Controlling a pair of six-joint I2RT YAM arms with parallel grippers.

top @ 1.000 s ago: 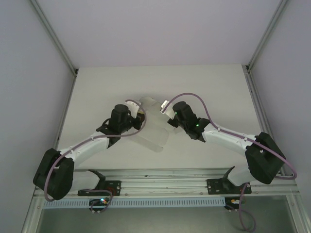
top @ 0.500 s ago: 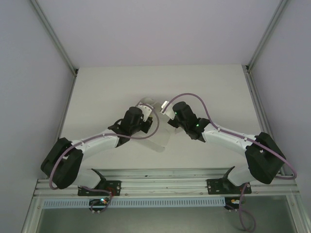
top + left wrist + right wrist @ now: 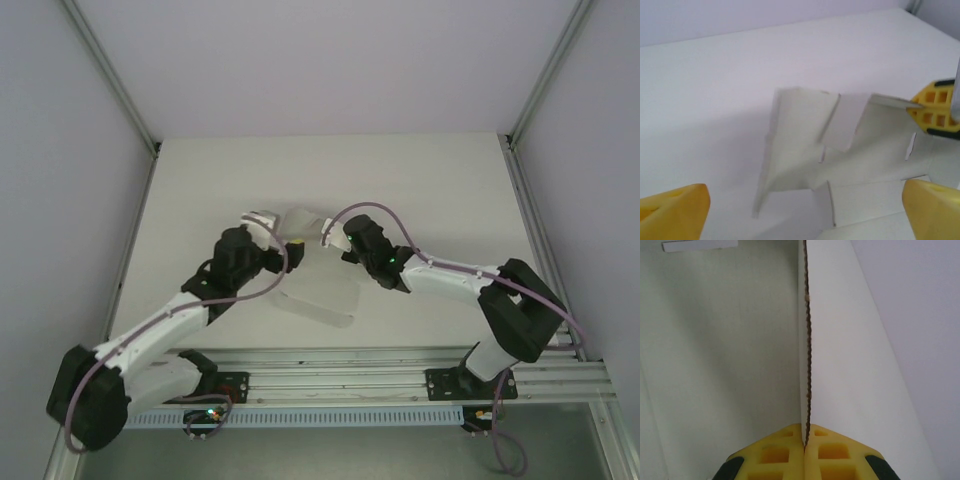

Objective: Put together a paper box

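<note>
Since a second earlier, the left arm had swung its elbow out toward the near left corner and its jaws had gone from closed to wide apart, while the right arm had reached a little further in.

One paper box (image 3: 322, 292) lay near the middle of the table (image 3: 430, 180), not yet folded up: a pale card sheet with slots and flaps, some lying flat and some lifted. From above, its long axis ran on a slant, from the far left toward the near right. One raised flap stood edge-on between the pads of the right gripper (image 3: 805, 440), which was pinched tight on it. The left gripper (image 3: 805, 200) hung over the sheet's far left part, its two yellow fingers (image 3: 671, 212) spread well apart and holding nothing.

I counted two arms and two grippers. Both arms were bolted to a metal rail (image 3: 340, 365) at the near edge. The table was plain off-white. Pale grey walls closed it in on three sides, with two metal posts (image 3: 110, 80) running along the back corners.
</note>
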